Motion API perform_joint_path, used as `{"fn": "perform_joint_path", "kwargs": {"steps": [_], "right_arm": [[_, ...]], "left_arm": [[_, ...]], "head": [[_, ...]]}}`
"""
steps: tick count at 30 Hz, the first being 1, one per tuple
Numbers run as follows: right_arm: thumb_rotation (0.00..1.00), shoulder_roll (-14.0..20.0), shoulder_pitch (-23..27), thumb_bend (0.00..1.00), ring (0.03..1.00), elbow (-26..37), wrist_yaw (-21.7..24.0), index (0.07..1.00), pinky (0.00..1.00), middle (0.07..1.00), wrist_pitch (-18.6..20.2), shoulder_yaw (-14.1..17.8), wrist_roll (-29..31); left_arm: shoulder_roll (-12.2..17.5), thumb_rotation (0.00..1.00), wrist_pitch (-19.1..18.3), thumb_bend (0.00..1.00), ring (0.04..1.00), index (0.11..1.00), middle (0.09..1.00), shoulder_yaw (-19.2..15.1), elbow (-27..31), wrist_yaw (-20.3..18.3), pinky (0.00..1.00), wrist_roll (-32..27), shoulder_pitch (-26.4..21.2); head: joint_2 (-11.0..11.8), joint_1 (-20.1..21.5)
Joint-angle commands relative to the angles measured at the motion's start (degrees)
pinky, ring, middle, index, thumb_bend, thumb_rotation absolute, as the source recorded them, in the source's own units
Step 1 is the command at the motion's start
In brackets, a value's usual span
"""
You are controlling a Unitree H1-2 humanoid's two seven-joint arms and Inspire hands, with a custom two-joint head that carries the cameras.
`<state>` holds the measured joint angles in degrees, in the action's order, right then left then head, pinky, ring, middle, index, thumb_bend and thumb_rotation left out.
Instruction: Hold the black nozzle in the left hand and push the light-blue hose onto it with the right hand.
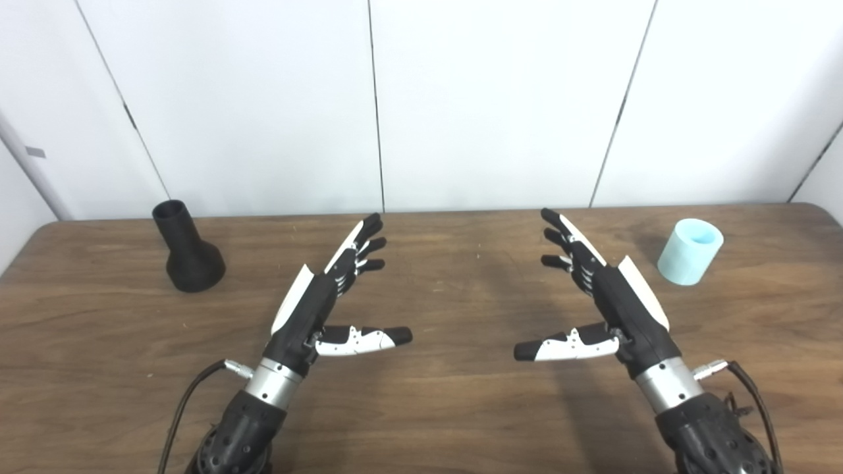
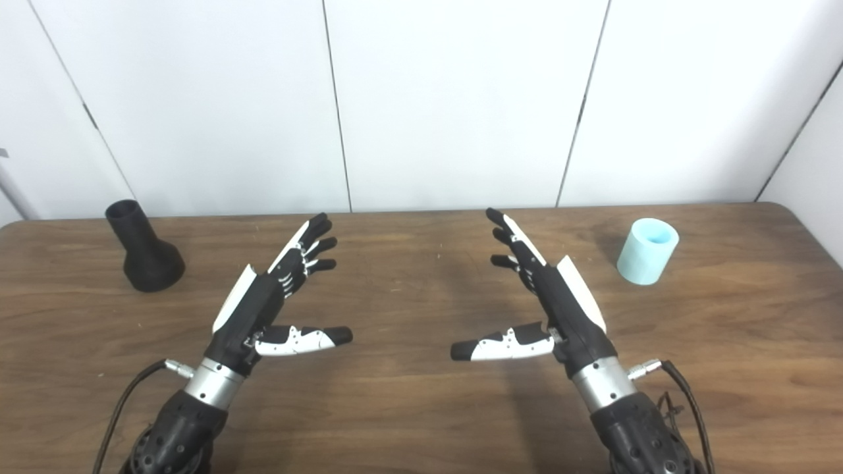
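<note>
The black nozzle [image 1: 188, 249] stands upright at the far left of the wooden table [image 1: 461, 408], wide base down and narrow mouth up. At the far right stands the light-blue hose piece [image 1: 689, 251], a short open cylinder. My left hand [image 1: 332, 293] hovers over the table's middle left, open, fingers stretched forward and thumb pointing inward, well to the right of the nozzle. My right hand [image 1: 596, 296] mirrors it at the middle right, open and holding nothing, to the left of the hose.
White wall panels [image 1: 375, 99] rise behind the table's back edge. Cables [image 1: 757, 401] trail from both wrists near the front edge.
</note>
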<state>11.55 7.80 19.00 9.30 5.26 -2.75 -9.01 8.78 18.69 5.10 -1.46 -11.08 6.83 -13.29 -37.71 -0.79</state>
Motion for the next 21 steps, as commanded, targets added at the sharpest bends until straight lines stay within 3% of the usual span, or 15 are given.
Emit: {"fn": "perform_joint_path", "kwargs": {"steps": [1,5,9,11,13,15,21], "right_arm": [[0.19,0.6,2.03,0.89,0.94,1.68,-0.07,0.973,0.85,0.996,-0.93,0.43,0.46],[0.18,1.66,1.55,0.88,0.936,0.91,0.11,0.971,0.84,0.986,-2.16,1.43,1.55],[0.13,3.47,0.46,0.86,0.931,0.41,0.49,0.96,0.85,0.974,-3.48,2.96,3.15],[0.08,4.09,0.0,0.84,0.928,1.02,0.6,0.956,0.84,0.972,-2.88,3.43,3.68],[0.05,4.23,-0.22,0.83,0.923,0.34,0.28,0.943,0.83,0.96,-4.3,3.91,4.56],[0.05,4.33,-0.24,0.82,0.898,-1.07,0.13,0.914,0.78,0.935,-6.22,4.38,5.37],[0.02,4.58,0.1,0.79,0.853,-3.92,-0.06,0.878,0.74,0.906,-11.04,5.11,6.52]], "left_arm": [[0.38,0.26,0.76,0.9,0.929,0.993,0.96,0.01,1.79,0.17,0.82,-0.71,-2.24],[-1.12,0.25,1.26,0.9,0.885,0.96,0.914,0.28,1.37,1.37,0.77,0.78,-2.09],[-5.16,0.17,5.01,0.81,0.654,0.754,0.709,0.36,-2.38,6.51,0.51,4.89,-2.35],[-6.96,0.12,7.18,0.78,0.579,0.673,0.638,0.5,-5.11,9.35,0.43,7.01,-2.82],[-8.18,0.1,8.0,0.74,0.539,0.63,0.608,0.89,-6.24,12.23,0.41,9.96,-2.97],[-8.77,0.07,8.18,0.55,0.513,0.518,0.591,1.44,-6.97,14.38,0.4,11.73,-3.18],[-7.99,0.07,8.02,0.51,0.516,0.495,0.584,1.9,-6.85,18.46,0.43,16.19,-4.3]], "head": [[0.13,-0.8],[3.18,-11.35],[7.0,-18.6],[9.0,-21.4],[11.1,-24.38],[12.53,-25.95],[14.84,-28.31]]}}
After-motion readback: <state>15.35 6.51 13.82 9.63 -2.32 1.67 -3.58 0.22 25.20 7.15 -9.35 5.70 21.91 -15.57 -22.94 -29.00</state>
